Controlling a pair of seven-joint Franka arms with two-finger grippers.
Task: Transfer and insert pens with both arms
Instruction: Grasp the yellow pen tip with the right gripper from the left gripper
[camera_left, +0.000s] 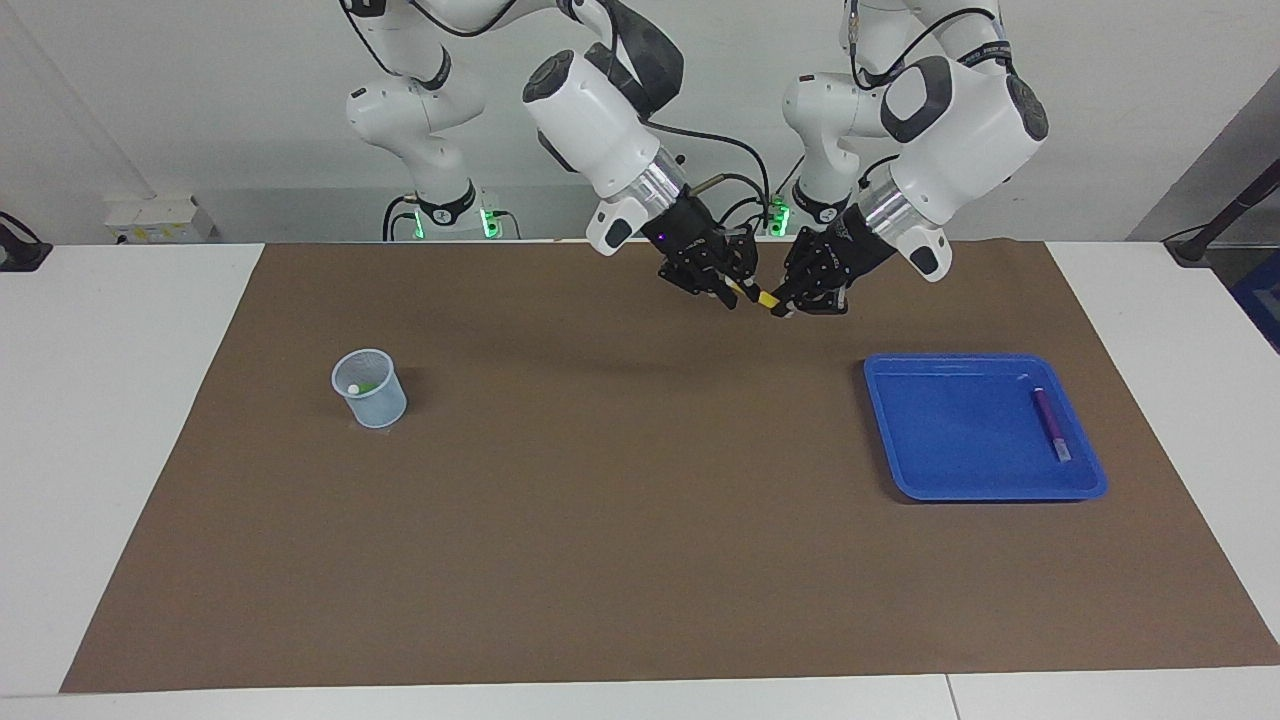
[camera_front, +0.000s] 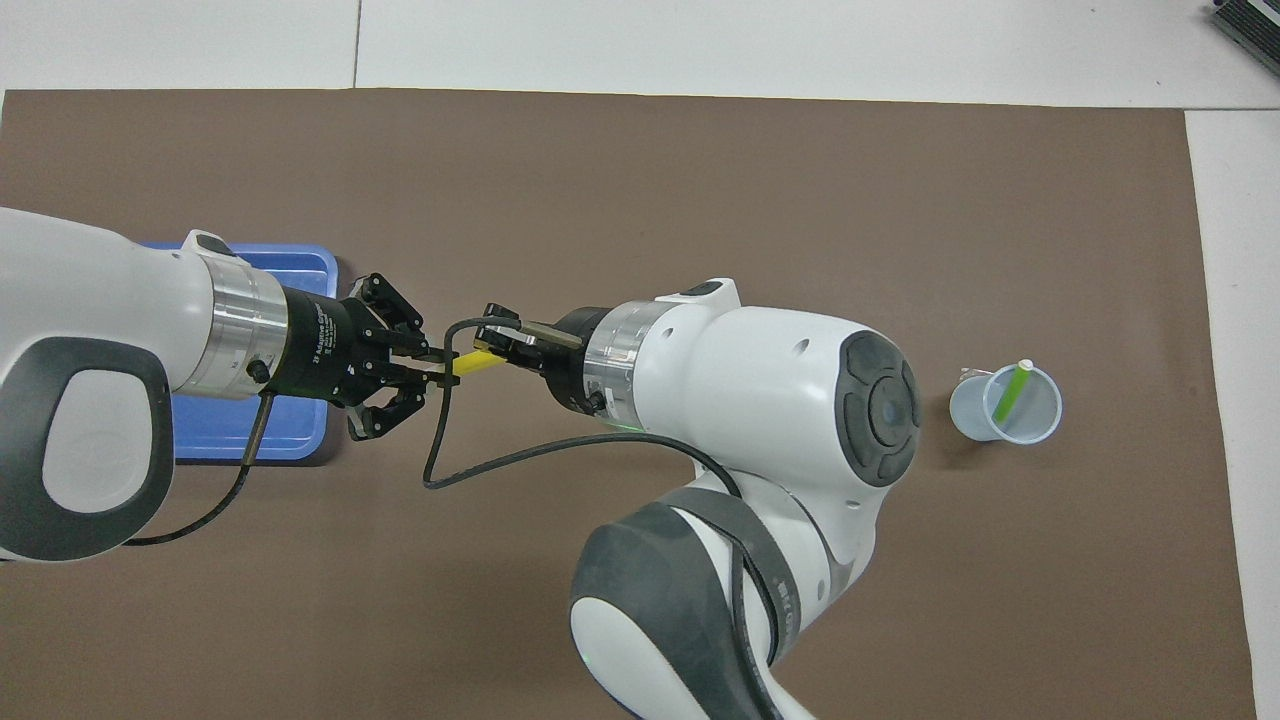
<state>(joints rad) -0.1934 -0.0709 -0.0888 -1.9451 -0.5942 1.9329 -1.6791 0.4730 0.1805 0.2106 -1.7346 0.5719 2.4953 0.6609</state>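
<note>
The yellow pen (camera_left: 755, 295) spans both grippers over the mat, lengthwise between them. The left gripper (camera_left: 785, 305) is clamped on one end and the right gripper (camera_left: 733, 291) is still closing on the other. The cup (camera_left: 369, 388) lies toward the right arm's end.
</note>
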